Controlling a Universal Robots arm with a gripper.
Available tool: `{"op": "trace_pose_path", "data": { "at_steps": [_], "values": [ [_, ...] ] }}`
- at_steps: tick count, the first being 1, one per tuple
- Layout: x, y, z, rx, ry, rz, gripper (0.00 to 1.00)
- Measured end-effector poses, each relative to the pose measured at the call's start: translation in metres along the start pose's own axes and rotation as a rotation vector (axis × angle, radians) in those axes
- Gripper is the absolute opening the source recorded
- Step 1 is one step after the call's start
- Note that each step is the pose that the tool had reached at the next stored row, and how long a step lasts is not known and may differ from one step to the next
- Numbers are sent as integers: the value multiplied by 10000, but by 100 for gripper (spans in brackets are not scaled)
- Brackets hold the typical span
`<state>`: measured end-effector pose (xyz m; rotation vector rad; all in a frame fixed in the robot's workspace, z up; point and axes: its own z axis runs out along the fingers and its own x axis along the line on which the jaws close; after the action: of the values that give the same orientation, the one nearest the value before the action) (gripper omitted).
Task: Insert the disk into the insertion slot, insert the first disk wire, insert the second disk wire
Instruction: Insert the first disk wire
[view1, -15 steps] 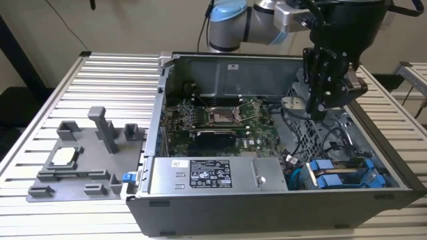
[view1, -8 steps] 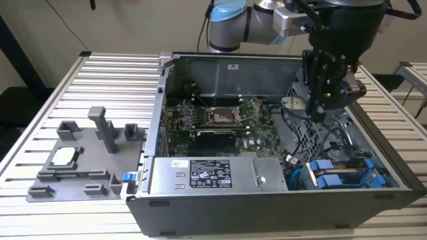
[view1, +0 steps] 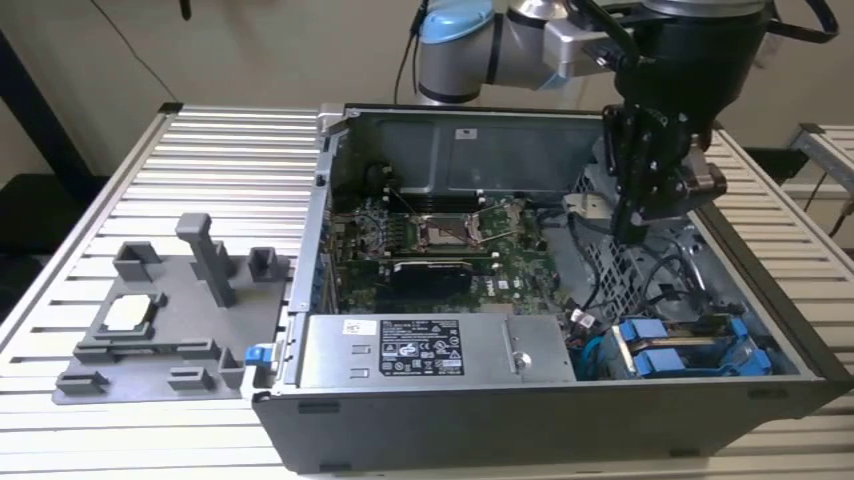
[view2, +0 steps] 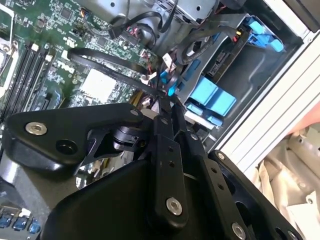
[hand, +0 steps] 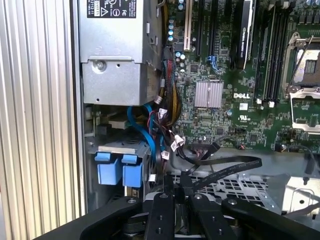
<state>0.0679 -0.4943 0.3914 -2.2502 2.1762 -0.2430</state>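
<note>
Two blue-ended carriers (view1: 654, 348) lie side by side in the dark drive cage (view1: 727, 345) at the front corner of the open case, on the exterior view's right. I cannot tell which one holds the disk or which bay is the insertion slot. Their blue tabs (hand: 121, 169) show in both wrist views (view2: 210, 97). My gripper (view1: 627, 230) hangs inside the case, just behind the cage and over the perforated floor. Its fingers (hand: 165, 200) are shut on the end of a flat black disk wire (hand: 225, 167), which loops back toward the motherboard (view2: 110, 62).
A silver power supply (view1: 427, 350) fills the case's front, with the green motherboard (view1: 441, 240) behind it. Loose black and blue cables (hand: 150, 125) crowd the gap beside the cage. A grey fixture (view1: 160, 320) stands on the slatted table (view1: 214, 140), at the exterior view's left.
</note>
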Motion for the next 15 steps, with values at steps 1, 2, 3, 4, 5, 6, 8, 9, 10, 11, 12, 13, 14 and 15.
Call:
{"op": "trace_pose_path", "data": {
  "at_steps": [1,2,3,4,5,6,8,9,10,11,12,13,14,15],
  "values": [
    [0,4,2,3,-1,0,18],
    [0,9,3,6,0,0,18],
    [1,11,3,6,0,1,18],
    [3,12,4,7,-2,0,18],
    [3,12,5,8,-2,0,18],
    [3,12,4,7,-2,0,16],
    [4,12,4,7,0,-1,16],
    [14,13,4,6,4,0,16],
    [41,14,9,8,-10,1,16],
    [76,16,14,7,-31,5,16],
    [114,17,19,9,-68,8,16],
    [148,18,24,10,-103,12,16],
    [187,20,30,11,-144,17,16],
    [223,21,34,12,-183,21,16]
  ]
}}
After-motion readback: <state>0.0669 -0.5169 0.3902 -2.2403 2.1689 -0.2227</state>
